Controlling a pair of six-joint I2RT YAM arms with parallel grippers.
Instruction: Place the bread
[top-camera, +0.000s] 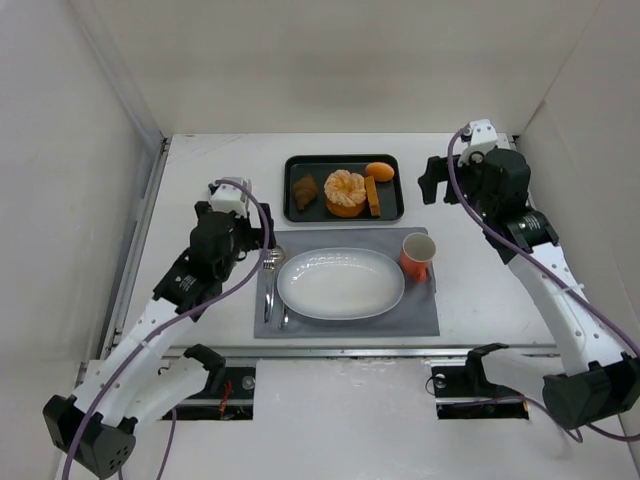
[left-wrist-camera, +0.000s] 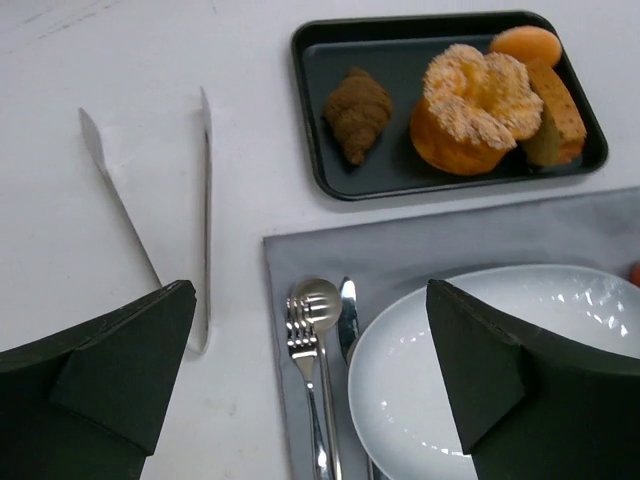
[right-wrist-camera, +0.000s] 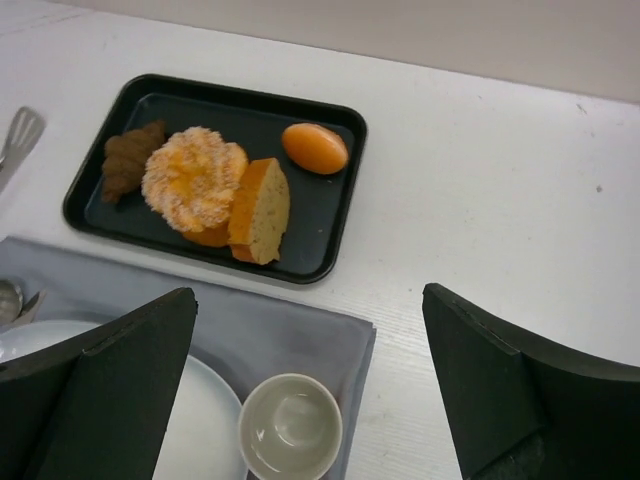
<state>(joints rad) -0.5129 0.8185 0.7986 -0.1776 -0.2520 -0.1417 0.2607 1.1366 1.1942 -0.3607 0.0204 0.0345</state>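
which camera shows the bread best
The left wrist view: the croissant is large, sharp and unblocked, its ridges visible. The top external view shows only a small dark lump at the left end of the black tray; the right wrist view shows it smaller, beside the round, crumb-topped bread.

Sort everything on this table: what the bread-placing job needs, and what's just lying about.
Job: bread, black tray holding it, white plate (likely destination), tongs (possibly).

Lying about: cup, fork, spoon, knife, grey placemat.
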